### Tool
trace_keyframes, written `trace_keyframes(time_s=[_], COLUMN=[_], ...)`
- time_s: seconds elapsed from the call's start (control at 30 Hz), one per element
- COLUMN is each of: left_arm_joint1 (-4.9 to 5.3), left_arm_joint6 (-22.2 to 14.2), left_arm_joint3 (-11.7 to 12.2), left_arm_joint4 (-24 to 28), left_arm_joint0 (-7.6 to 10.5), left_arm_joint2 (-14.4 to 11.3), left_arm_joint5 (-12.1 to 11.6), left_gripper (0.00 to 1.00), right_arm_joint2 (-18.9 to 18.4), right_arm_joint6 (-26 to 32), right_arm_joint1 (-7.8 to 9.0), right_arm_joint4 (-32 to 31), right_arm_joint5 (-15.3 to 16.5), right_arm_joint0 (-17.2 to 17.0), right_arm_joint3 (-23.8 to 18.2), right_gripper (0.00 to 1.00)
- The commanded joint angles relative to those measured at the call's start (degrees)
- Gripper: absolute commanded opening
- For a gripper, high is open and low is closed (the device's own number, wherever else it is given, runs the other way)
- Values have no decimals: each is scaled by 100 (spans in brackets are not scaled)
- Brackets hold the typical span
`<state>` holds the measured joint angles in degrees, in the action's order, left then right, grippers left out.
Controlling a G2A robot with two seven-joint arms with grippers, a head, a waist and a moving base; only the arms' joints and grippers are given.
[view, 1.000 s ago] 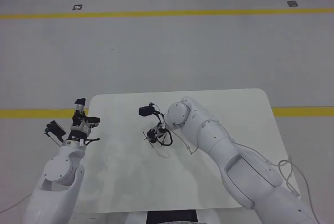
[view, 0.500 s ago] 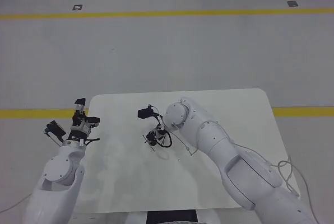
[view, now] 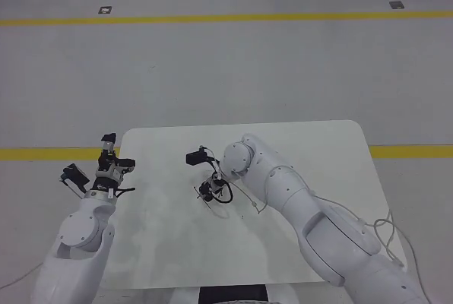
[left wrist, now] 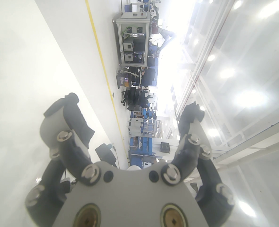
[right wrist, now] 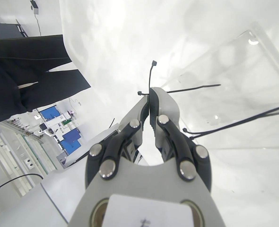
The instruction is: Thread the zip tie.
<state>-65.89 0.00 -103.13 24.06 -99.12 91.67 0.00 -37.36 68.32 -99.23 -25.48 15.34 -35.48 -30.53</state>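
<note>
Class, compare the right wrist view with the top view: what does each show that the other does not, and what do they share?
Right wrist view adds: the clear tray with spare zip ties lying in it, and the close grip, the right gripper shut on a black zip tie whose head sticks out past the fingertips. Top view adds: the left gripper at the left edge of the table, and the yellow floor lines. Shared: the right gripper, the black zip tie and the table.
</note>
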Motion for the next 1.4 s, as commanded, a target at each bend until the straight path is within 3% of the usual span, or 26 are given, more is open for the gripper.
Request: trace_keyframes(time_s=[0.0,0.87,1.37], left_arm_joint1=[0,0,0], left_arm_joint6=[0,0,0], left_arm_joint3=[0,0,0], left_arm_joint4=[0,0,0], left_arm_joint0=[0,0,0], left_arm_joint2=[0,0,0], left_arm_joint5=[0,0,0], left_gripper=[100,100,100], right_arm_joint2=[23,211,231], right_arm_joint6=[-9,28,223], right_arm_joint1=[-10,-133,-172], right_arm_joint4=[-15,-77,77], right_arm_joint5=[15,-16,414], right_arm_joint0=[-4,33,92], right_arm_joint3=[1,163,179], right_gripper=[0,0,0])
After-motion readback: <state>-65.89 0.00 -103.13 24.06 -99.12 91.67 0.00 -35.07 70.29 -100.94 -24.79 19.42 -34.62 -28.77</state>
